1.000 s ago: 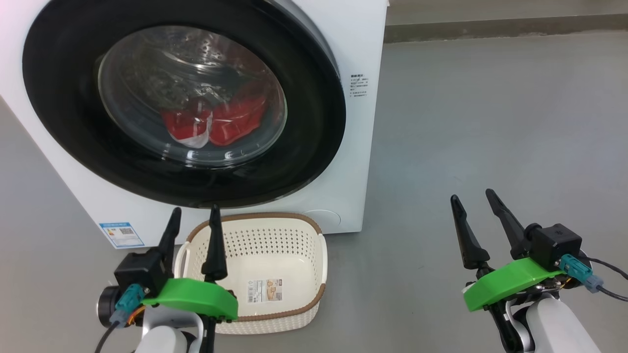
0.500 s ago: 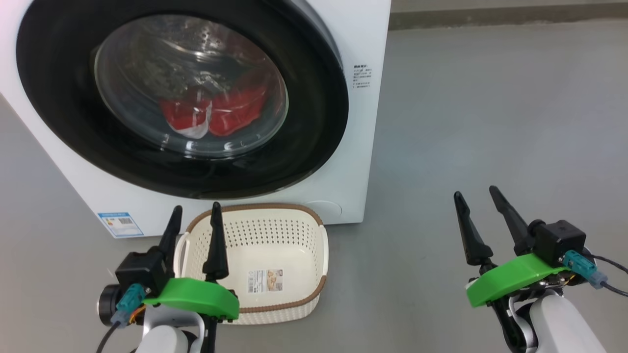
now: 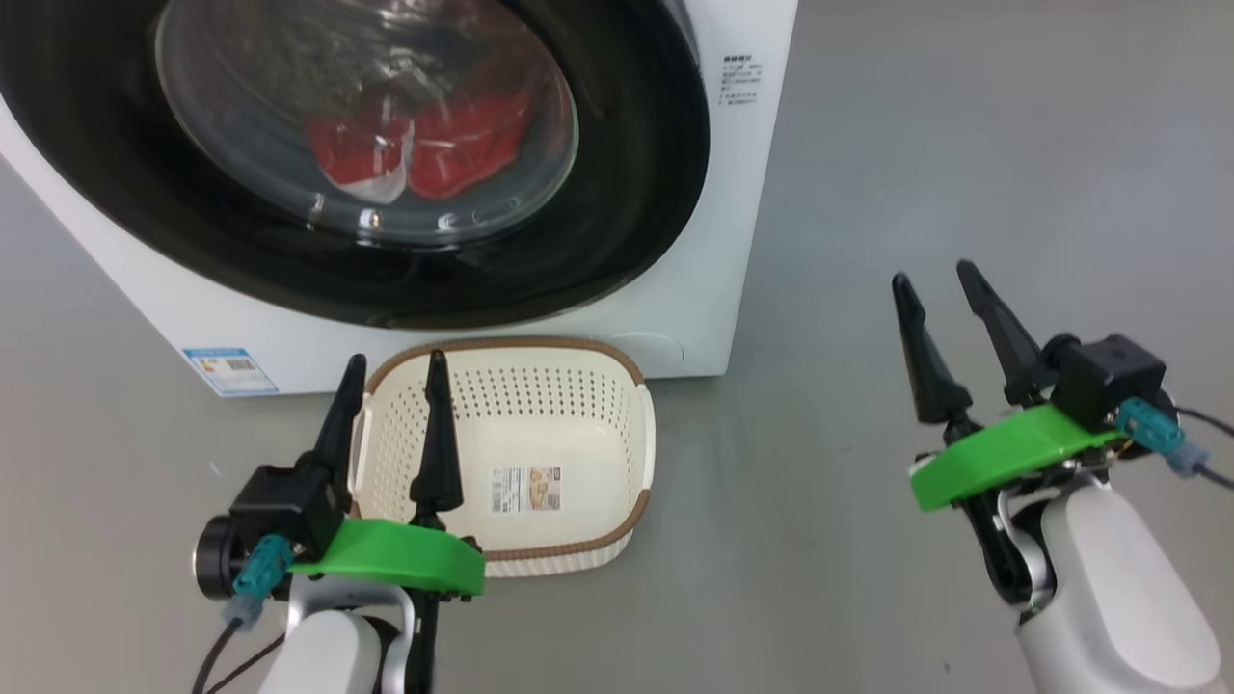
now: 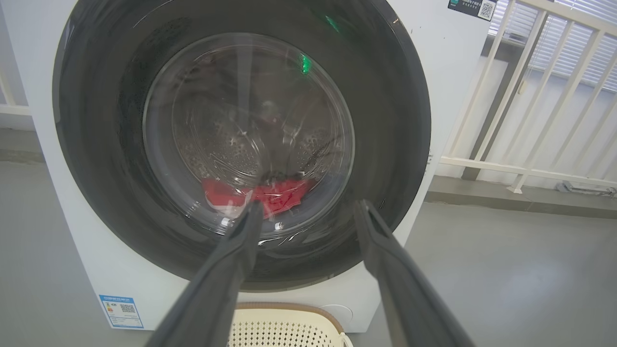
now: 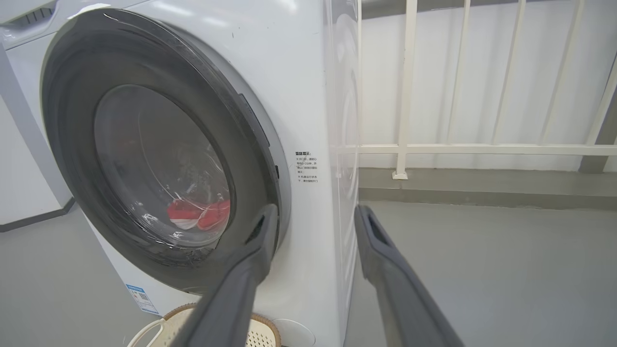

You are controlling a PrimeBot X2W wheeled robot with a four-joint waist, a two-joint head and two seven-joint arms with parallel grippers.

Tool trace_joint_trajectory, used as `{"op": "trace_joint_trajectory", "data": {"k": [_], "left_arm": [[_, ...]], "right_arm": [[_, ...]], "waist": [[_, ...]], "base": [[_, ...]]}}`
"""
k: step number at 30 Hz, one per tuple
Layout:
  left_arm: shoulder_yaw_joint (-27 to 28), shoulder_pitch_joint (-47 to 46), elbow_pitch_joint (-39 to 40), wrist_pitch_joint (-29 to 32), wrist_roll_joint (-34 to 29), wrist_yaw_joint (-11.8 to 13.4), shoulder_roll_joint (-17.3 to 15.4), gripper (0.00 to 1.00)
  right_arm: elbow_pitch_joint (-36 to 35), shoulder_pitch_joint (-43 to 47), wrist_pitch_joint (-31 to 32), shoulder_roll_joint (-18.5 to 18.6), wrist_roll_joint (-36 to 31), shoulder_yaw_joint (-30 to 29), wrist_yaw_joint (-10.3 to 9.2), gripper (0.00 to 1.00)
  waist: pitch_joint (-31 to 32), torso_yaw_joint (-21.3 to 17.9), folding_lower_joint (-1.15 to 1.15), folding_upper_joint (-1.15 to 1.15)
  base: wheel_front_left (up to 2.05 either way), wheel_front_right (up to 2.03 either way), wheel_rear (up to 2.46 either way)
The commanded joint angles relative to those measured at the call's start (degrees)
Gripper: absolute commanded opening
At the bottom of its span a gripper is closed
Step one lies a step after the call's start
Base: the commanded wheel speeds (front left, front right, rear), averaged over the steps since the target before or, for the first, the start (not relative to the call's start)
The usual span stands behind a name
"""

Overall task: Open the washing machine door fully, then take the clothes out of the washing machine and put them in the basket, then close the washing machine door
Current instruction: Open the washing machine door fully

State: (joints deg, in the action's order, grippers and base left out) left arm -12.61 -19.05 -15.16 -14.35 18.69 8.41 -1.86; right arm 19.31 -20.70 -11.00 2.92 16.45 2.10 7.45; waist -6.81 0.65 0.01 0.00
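Grey floor [image 3: 916,145] carries the washing machine [image 3: 713,193] and basket [image 3: 521,405], white railing [image 5: 409,96] beyond; both jaws gape empty.

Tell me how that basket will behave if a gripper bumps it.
The basket is empty perforated plastic, so probably light and quick to slide on the smooth floor. Its wide flat bottom makes tipping unlikely.

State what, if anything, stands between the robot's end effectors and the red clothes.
The large round washing machine door, glossy black rim with clear glass window, stands in front of the bright red fabric clothes, seen through its glass.
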Motion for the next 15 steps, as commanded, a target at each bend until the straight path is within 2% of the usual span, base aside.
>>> {"op": "trace_joint_trajectory", "data": {"k": [1,2,4,5,11,15], "left_arm": [[1.27,-2.31,2.33,-0.65,-0.24,0.5,-1.02,1.0],[1.27,-2.31,2.33,-0.65,-0.24,0.5,-1.02,1.0],[0.72,-2.6,3.62,-0.65,-0.24,0.83,-1.02,1.0],[0.45,-2.77,4.36,-0.64,-0.24,1.03,-1.02,1.0],[-0.85,-3.93,9.17,-0.16,-0.8,1.66,-1.02,1.0],[-1.47,-4.36,11.99,-0.14,-0.78,1.86,-1.02,1.0]], "right_arm": [[-1.54,-3.29,0.41,-0.04,-0.66,1.19,0.03,0.34],[-1.54,-3.29,0.41,-0.04,-0.66,1.19,0.03,0.34],[-1.39,-5.02,0.64,-0.04,-0.66,1.16,0.03,0.18],[-1.32,-5.96,0.77,-0.04,-0.45,1.2,0.03,0.02],[-0.64,-11.82,0.78,-0.04,-0.21,0.17,0.03,0.0],[0.33,-15.45,0.83,-0.04,2.77,-0.56,0.03,0.0]], "waist": [[-2.44,0.68,0.0,0.0],[-2.44,0.68,0.0,0.0],[-3.77,0.97,0.0,0.0],[-4.55,1.12,0.0,0.0],[-9.05,2.33,0.0,0.0],[-11.18,3.2,0.0,0.0]], "base": [[0.0,0.0,0.0],[0.0,0.0,0.0],[0.0,0.0,0.0],[0.0,0.0,0.0],[0.0,0.0,0.0],[0.0,0.0,0.0]]}}
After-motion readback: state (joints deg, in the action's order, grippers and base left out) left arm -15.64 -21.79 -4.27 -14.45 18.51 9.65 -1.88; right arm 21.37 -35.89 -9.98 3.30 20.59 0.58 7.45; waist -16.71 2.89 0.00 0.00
